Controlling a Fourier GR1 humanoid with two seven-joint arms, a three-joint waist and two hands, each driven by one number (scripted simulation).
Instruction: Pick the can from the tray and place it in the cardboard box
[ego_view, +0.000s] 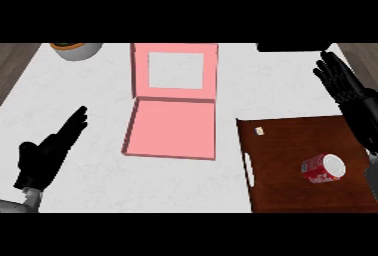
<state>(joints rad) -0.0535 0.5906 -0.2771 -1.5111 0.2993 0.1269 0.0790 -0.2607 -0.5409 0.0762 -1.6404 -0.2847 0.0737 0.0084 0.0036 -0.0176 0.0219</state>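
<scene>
Head view: white surface (88, 165), and the brown tray (295, 195) is our landmark. Left of it, the pink box (171, 127), lid open. On it, the can (323, 169) lies tipped, long axis slanting. Right robot hand (341, 82) above the tray, fingers spread, empty, nearer. Left robot hand (46, 155) far left, open, empty.

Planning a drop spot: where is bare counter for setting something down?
Bare counter lies between the left hand and the open pink box, and between the box's lid and the right hand. The brown tray holds the red can, leaving its upper half mostly bare.
</scene>
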